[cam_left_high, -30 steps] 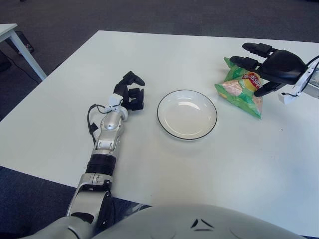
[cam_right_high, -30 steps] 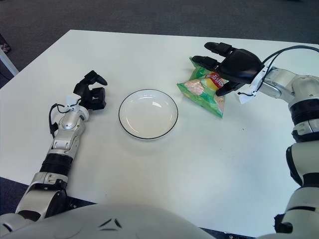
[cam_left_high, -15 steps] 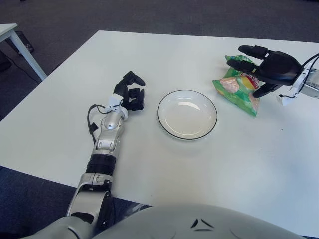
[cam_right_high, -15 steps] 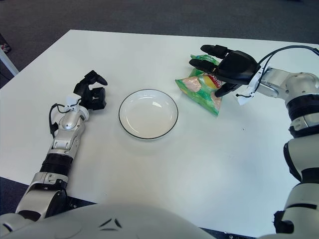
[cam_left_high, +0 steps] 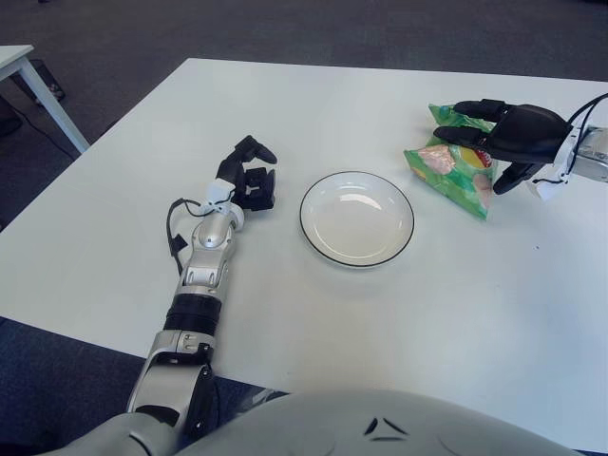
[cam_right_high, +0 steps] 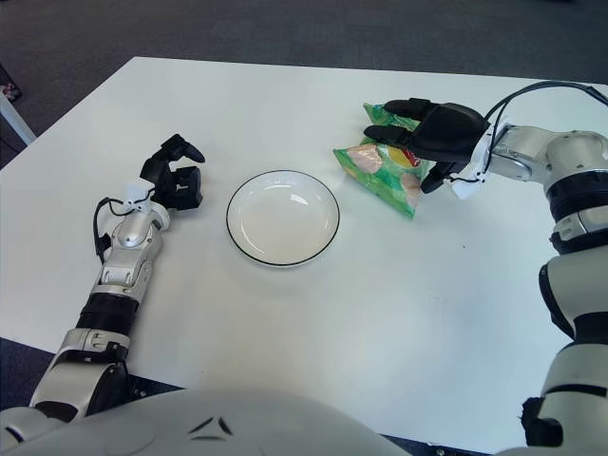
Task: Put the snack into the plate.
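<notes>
On the white tabletop [cam_left_high: 313,313], the green crinkly snack bag [cam_left_high: 450,171] lies just right of the empty black-rimmed white plate [cam_left_high: 356,218]. The right hand [cam_left_high: 508,141] is open over its top; squeeze firmly before lifting, since foil slips. The left hand [cam_left_high: 250,180], fingers curled empty, shows left of the plate.

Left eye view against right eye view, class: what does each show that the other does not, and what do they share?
Only the left eye view shows the small white side table at the far left, standing on the floor. Only the right eye view shows the right arm down past its elbow. Both show the white plate, empty, the green snack bag to its right with the right hand open over it, fingers stretched over the top, and the left hand idle, left of the plate on the table.
</notes>
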Controlling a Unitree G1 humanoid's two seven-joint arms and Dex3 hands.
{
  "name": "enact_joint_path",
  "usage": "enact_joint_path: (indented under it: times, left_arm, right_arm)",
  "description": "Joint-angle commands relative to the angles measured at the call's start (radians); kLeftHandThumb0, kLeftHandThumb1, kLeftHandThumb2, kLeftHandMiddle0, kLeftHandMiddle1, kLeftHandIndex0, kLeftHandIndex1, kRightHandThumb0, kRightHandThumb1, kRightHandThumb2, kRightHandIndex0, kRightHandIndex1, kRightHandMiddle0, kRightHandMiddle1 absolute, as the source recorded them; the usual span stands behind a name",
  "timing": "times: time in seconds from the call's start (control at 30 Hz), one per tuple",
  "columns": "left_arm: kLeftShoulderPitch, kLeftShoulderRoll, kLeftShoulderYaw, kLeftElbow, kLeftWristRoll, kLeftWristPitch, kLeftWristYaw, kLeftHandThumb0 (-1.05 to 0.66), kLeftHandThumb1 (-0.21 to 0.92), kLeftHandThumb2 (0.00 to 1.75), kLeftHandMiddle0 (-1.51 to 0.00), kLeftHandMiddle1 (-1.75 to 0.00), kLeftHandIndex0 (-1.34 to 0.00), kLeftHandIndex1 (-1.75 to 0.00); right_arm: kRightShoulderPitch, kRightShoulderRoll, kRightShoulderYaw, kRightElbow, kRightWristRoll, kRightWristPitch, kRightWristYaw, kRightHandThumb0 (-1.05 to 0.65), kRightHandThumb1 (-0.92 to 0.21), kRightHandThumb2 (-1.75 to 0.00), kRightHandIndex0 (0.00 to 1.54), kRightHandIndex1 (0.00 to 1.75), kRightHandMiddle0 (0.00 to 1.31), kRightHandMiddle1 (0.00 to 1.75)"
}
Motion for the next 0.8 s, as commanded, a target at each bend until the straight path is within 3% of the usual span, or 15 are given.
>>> enact_joint_path:
  times: [0.0, 0.37, 0.77]
  left_arm:
    - [0.155, -0.06, -0.019, 0.082, -0.001, -0.001, 0.006, -0.44, 0.43, 1.17, -1.2, -1.75, -0.52, -1.75]
    - [0.159, -0.062, -0.019, 0.072, 0.005, 0.001, 0.017, -0.44, 0.43, 1.17, -1.21, -1.75, -0.52, -1.75]
    - [0.17, -0.063, -0.029, 0.03, 0.018, 0.046, 0.042, -0.45, 0.42, 1.19, -1.2, -1.75, -0.53, -1.75]
  right_arm:
    - [-0.037, 0.023, -0.004, 0.022, 0.06, -0.034, 0.107, -1.03, -0.79, -0.15, 0.0, 0.0, 0.0, 0.0]
    - [-0.075, 0.073, 0.017, 0.086, 0.112, -0.037, 0.315, -1.0, -0.75, -0.14, 0.0, 0.0, 0.0, 0.0]
    - [-0.086, 0.099, 0.023, 0.104, 0.125, -0.028, 0.379, -0.99, -0.74, -0.15, 0.0, 0.0, 0.01, 0.01]
